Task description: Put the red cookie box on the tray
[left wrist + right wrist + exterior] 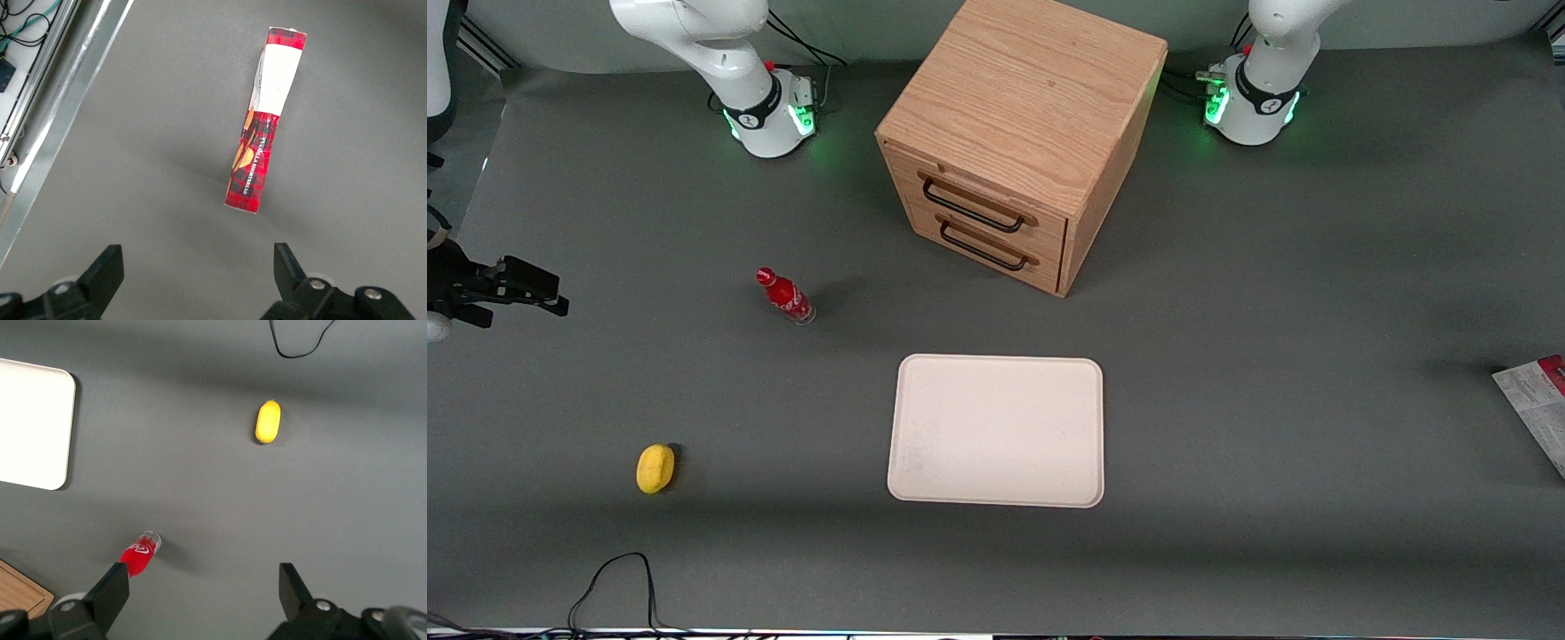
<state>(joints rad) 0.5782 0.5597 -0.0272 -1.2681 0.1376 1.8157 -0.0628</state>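
A wooden 2-drawer cabinet (1018, 133) is seen on the grey table (1272, 373), w/ a small red bottle (784, 296) and yellow obj. (655, 468) toward the parked arm's end.

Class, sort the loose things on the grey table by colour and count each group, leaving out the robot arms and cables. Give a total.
Red: 2, the red cookie box below the open gripper, and the small red bottle
Yellow: 1, the yellow object
Cream: 1, the tray
Wood: 1, the drawer cabinet
Total: 5
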